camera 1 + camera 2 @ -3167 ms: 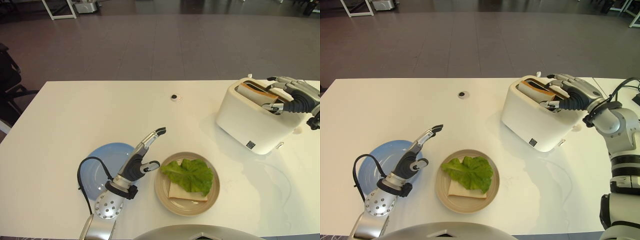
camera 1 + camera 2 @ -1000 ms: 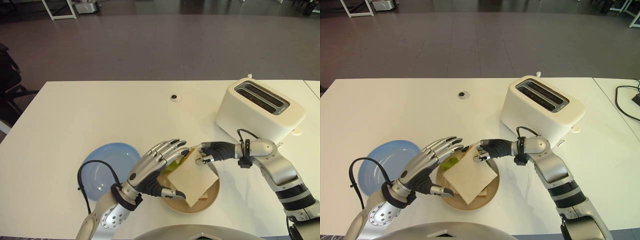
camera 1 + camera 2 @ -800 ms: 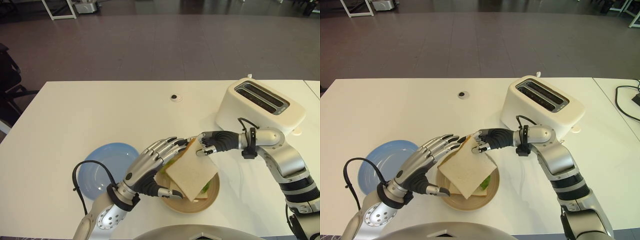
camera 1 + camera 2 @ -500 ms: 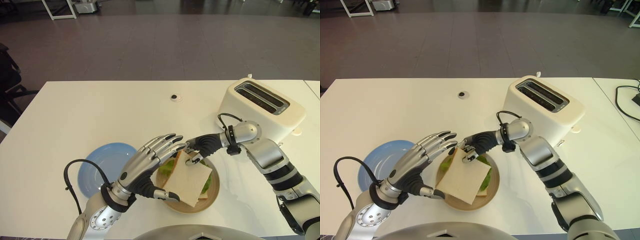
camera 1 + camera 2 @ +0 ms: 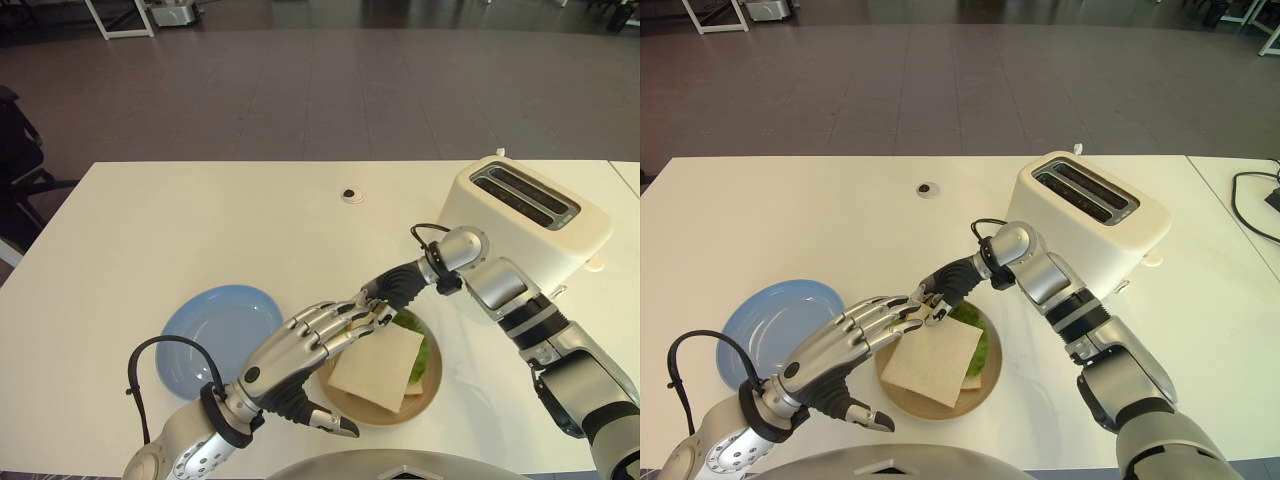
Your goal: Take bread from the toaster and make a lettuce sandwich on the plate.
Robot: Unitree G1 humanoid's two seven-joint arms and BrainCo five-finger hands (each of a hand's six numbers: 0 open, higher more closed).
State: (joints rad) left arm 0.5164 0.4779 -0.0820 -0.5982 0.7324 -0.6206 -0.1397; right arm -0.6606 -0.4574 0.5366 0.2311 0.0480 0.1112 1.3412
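- Table [image 5: 150,240]: one, white. It carries the toaster, the plates with the food, and the round fitting.
- Toaster [image 5: 520,225]: one, white, at the far right of the table. Its two long slots face up and are dark inside. It stands well apart from both plates.
- Plates: two.
  - The tan plate [image 5: 410,412] sits at the near centre and carries the sandwich.
  - The blue plate [image 5: 205,330] lies just to the left of the tan plate, bare.
- Bread slices: two, both on the tan plate.
  - The top bread slice [image 5: 378,362] lies flat over the stack.
  - The lower slice [image 5: 970,382] shows only as a sliver at the near right edge.
- Lettuce [image 5: 980,345]: one leaf, between the slices. Its green shows along the far and right sides of the top slice.
- Right hand [image 5: 385,292]: its fingers are curled together and pinch the far left corner of the top bread slice. Its forearm crosses the table between toaster and tan plate and hides part of the plate's far rim.
- Left hand [image 5: 290,355]: its fingers are stretched and slightly fanned, holding nothing, with the thumb pointing down. Its fingertips meet the right hand at the same corner of the slice. The hand covers the left rim of the tan plate and the gap towards the blue plate.
- Round black-centred fitting [image 5: 349,194]: one, set in the table's far middle, apart from everything else.
- Dark chair [image 5: 15,150]: one, at the left edge, beyond the table.
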